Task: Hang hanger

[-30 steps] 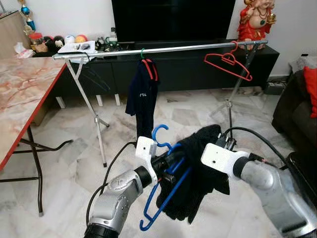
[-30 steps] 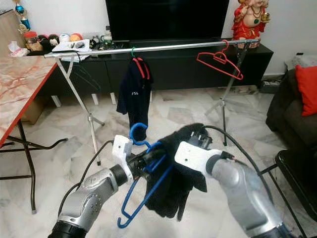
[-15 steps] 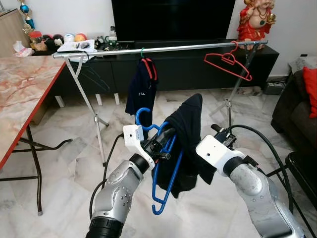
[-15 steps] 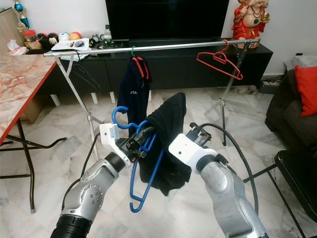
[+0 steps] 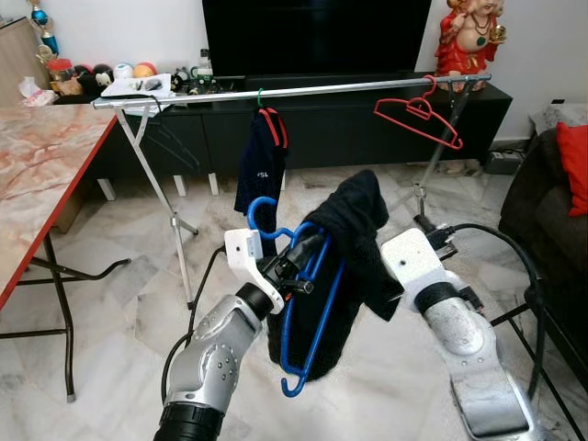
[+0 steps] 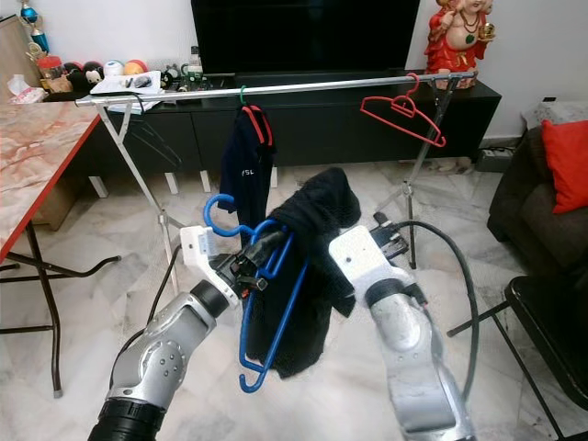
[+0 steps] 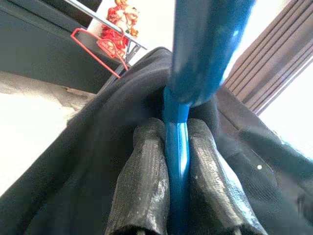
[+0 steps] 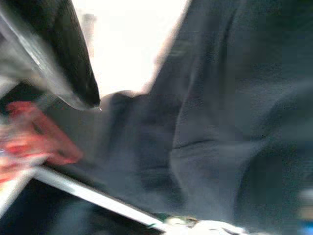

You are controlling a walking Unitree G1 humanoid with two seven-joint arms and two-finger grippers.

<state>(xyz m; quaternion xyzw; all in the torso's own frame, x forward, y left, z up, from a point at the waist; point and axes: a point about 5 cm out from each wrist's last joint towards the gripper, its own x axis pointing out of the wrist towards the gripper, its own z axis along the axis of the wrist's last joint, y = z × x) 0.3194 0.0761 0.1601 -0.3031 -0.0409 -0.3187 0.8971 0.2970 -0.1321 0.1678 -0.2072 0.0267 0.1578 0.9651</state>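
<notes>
My left gripper point(image 5: 299, 263) is shut on a blue hanger point(image 5: 315, 312), held upright in front of me with its hook point(image 5: 259, 213) pointing back towards my left. The left wrist view has both fingers point(image 7: 142, 181) clamped on the blue bar point(image 7: 177, 147). A dark garment point(image 5: 354, 230) is draped over the hanger's far shoulder and hangs down behind it. My right gripper point(image 5: 384, 276) is just right of that cloth, clear of it. In the right wrist view one finger point(image 8: 73, 63) stands apart from the dark cloth point(image 8: 230, 107). The silver rail point(image 5: 322, 90) runs across behind.
On the rail hang a navy shirt on a red hanger point(image 5: 260, 165) and a bare red hanger point(image 5: 418, 115). The rack's legs point(image 5: 165, 207) splay over the marble floor. A marble-top table point(image 5: 46, 156) stands at the left, a dark sofa with a red cushion point(image 5: 575, 156) at the right.
My left gripper has lifted the hanger from low and tilted to upright. The garment has risen with it and now drapes over the top. My right arm has risen and turned.
</notes>
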